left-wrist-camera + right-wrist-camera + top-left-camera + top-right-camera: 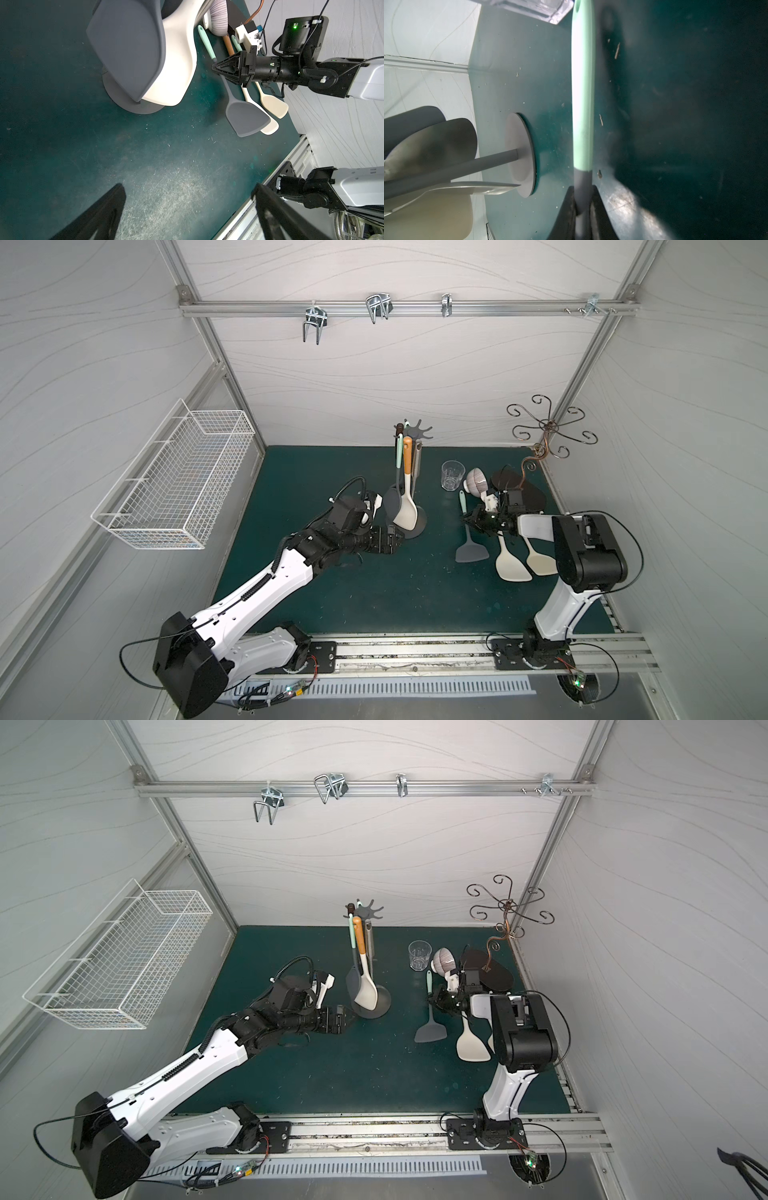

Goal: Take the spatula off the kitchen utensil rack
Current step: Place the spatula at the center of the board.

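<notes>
The right hand (468,521) is pinching the grey flat-bladed spatula with a mint-green handle (471,551) by its thin grey neck. Both top views show only the hand set over that neck. The right wrist view settles the grip: two black fingers (566,212) are pressed against the grey shaft, and the mint handle runs on ahead of them.

That spatula is off the dark grey kitchen utensil rack with round base, thin pole and star-shaped crown (415,432). It is down at the green-matted bench (374,593), with its blade on the arm's side of the hand. Its handle end lies past the fingertips, near a clear glass tumbler (452,475). The left wrist view adds that the blade overlaps one of two cream spatulas (270,126) whose handles pass under the right hand.

The left hand (397,537) is spread wide and holds nothing; its own wrist view shows its fingers (99,214) far apart over bare mat. The rack's base lies just ahead of its fingertips.

Only the top views show the crown, from which hang a second grey spatula (393,501) and a cream spatula with an orange-brown handle (406,512). The wrist views catch just the base, pole and blades.
</notes>
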Controlling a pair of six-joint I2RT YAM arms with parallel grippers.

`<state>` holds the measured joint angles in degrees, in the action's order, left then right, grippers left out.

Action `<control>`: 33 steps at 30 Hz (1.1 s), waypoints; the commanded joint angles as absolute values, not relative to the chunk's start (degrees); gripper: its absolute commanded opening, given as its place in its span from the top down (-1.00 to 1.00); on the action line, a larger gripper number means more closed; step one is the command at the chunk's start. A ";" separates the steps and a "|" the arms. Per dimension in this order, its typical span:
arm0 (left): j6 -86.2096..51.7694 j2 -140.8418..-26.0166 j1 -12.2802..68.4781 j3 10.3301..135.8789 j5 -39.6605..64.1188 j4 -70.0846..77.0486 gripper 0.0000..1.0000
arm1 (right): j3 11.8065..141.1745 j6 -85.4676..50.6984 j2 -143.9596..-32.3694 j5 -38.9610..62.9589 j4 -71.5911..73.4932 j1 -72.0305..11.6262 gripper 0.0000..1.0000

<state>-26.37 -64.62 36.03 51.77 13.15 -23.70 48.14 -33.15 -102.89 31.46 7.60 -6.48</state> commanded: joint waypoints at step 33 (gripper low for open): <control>-26.02 -63.54 35.79 54.45 13.77 -24.24 -0.99 | 50.76 -27.03 -100.82 23.73 -3.92 -9.53 0.54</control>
<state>-26.37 -64.55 36.03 51.75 13.74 -23.77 51.13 -28.36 -103.18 26.13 -0.40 -8.88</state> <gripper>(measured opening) 0.996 0.227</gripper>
